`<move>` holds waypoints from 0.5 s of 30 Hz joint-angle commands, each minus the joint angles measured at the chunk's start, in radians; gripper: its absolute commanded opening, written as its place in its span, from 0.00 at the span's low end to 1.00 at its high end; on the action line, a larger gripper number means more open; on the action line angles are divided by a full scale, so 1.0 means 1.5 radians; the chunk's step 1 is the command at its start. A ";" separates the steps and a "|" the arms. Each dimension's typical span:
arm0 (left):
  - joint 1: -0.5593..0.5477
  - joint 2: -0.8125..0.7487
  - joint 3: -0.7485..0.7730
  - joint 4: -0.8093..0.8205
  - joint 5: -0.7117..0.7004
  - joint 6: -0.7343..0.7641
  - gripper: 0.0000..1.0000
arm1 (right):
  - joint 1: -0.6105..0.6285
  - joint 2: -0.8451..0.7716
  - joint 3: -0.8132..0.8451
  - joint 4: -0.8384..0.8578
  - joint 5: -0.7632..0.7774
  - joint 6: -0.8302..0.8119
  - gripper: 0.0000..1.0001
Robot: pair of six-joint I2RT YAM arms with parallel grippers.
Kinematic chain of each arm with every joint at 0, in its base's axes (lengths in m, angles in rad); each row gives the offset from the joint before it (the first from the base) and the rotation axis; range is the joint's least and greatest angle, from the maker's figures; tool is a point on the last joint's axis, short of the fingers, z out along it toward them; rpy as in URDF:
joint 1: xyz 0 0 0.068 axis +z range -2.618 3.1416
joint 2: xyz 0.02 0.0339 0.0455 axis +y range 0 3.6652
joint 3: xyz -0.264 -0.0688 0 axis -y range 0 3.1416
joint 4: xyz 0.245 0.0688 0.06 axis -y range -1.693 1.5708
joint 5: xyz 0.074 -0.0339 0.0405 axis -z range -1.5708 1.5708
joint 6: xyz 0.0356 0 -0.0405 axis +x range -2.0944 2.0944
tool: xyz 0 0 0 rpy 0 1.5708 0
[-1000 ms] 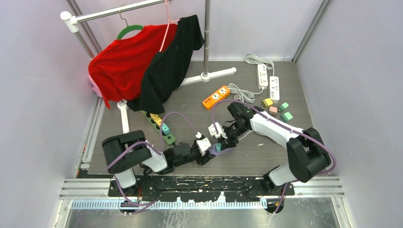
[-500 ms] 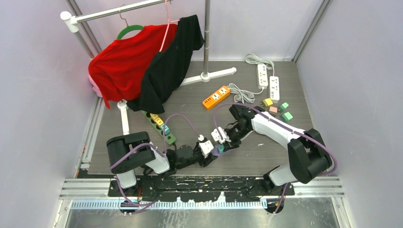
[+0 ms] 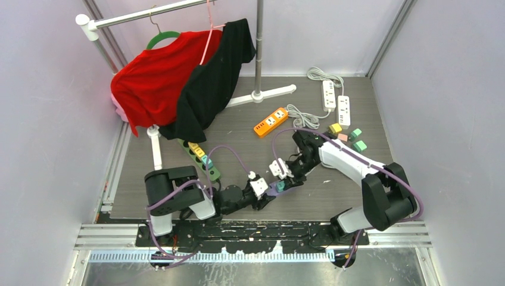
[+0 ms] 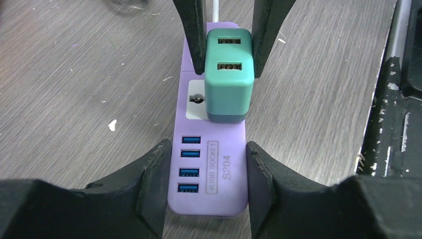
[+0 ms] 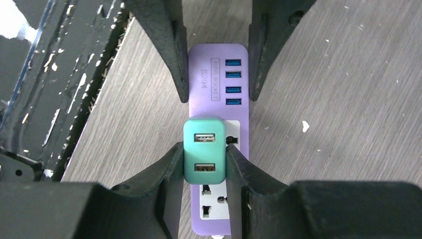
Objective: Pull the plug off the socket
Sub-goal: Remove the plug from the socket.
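A purple power strip with several blue USB ports lies near the table's front edge. A teal USB plug stands in its socket. My left gripper is shut on the strip's USB end, and in the left wrist view its fingers press both sides of the strip. My right gripper is shut on the teal plug, and in the right wrist view its fingers clamp the plug over the strip. The plug still sits on the socket face.
A clothes rack with a red shirt and a black shirt stands at the back left. An orange strip, two white strips, a green strip and loose coloured plugs lie behind. The black front rail is close.
Both grippers and the purple strip have shifted a little to the right. The left arm keeps about the same reach. Both grips are unchanged.
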 commanded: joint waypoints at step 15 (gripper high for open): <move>-0.009 0.027 -0.002 -0.037 -0.037 -0.028 0.00 | -0.035 -0.056 -0.003 0.016 -0.009 0.048 0.01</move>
